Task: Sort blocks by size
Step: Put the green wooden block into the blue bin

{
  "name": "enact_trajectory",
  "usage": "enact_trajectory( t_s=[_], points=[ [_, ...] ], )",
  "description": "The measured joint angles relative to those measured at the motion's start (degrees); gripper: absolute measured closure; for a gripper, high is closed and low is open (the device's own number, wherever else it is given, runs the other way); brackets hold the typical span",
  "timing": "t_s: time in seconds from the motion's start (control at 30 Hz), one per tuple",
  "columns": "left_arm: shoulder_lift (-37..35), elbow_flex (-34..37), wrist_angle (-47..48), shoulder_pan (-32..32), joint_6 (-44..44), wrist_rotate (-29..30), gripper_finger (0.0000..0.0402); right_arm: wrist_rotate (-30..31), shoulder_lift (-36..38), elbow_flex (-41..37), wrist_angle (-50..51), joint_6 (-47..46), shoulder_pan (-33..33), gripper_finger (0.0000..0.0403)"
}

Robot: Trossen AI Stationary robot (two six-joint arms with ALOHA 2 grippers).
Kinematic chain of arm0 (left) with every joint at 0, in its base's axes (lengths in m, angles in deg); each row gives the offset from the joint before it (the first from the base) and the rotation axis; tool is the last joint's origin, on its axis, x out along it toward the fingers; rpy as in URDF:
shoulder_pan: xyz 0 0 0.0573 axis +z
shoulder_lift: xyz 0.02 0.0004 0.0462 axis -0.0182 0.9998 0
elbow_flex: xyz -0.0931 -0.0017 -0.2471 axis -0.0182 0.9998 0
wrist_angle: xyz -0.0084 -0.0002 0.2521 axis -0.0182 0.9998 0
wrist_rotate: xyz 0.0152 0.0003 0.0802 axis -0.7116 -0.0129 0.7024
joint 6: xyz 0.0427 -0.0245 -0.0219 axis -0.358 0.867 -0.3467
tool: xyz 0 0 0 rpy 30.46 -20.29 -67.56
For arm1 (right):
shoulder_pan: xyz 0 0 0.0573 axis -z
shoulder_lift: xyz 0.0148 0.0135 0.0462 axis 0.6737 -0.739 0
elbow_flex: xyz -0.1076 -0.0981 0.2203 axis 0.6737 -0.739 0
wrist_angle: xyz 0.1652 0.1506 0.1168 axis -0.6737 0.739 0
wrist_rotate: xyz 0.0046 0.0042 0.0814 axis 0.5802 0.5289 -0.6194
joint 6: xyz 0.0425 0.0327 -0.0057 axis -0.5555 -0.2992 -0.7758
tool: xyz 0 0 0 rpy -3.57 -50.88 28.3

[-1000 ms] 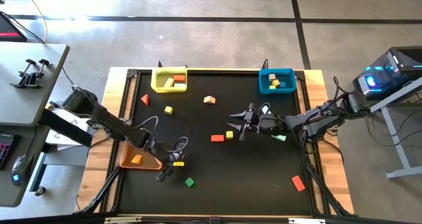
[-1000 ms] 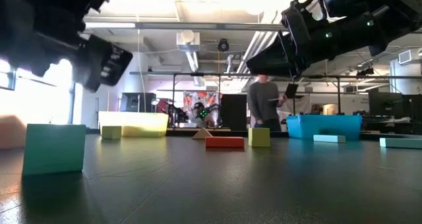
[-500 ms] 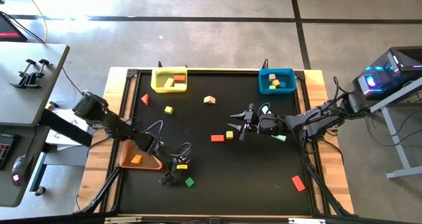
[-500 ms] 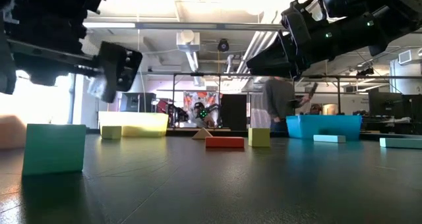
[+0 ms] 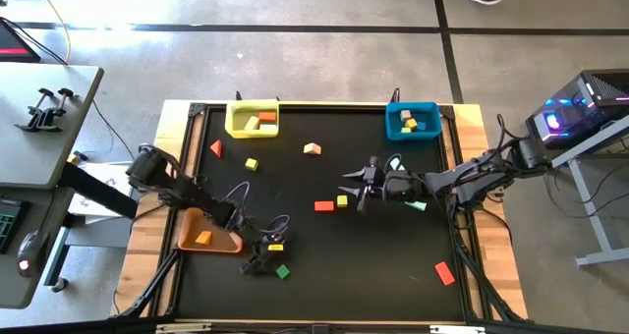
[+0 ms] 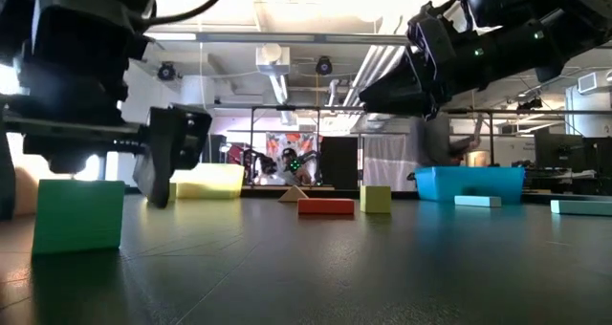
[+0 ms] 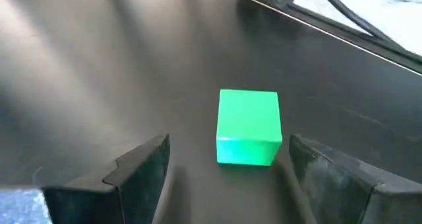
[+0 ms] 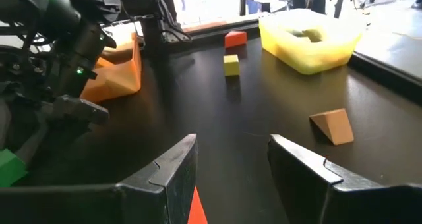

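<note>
You had some blocks binned, many loose on the mat; your left gripper (image 7: 224,168) hung spread around the green block (image 7: 248,126), the right gripper (image 5: 356,190) spread, empty, mid-table

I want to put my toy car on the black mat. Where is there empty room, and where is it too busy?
The most room is the bare mat between the green block and the red block. Another bare patch lies between the yellow bin and blue bin. It is busy around the open left gripper, over the green block, and around the open right gripper.
</note>
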State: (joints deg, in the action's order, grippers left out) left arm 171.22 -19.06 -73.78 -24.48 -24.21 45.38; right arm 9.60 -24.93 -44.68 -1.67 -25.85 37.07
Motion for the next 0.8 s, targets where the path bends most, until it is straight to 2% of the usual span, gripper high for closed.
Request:
enact_trajectory(
  t_s=[0.17, 0.43, 0.6, 0.8],
  points=[
    [0.93, 0.88, -3.89, 0.61, -1.13, -2.38, 0.0108, 0.01, 0.0, 0.0, 1.29, -2.27, 0.0, 0.0222],
    [1.91, 0.91, -4.27, 0.61, -2.63, -2.49, 0.0148, 0.0, 0.0, 0.0, 1.5, -2.99, 0.0, 0.0222],
    [4.7, 0.88, -8.85, 0.53, -3.16, -3.8, 0.0153, 0.02, 0.0, 0.0, 1.48, -5.66, 0.0, 0.0222],
    [4.81, 0.88, -9.5, -0.46, -3.62, -6.27, 0.0162, 0.02, 0.0, 0.0, 1.48, -8.22, -0.94, 0.0222]
  ],
)
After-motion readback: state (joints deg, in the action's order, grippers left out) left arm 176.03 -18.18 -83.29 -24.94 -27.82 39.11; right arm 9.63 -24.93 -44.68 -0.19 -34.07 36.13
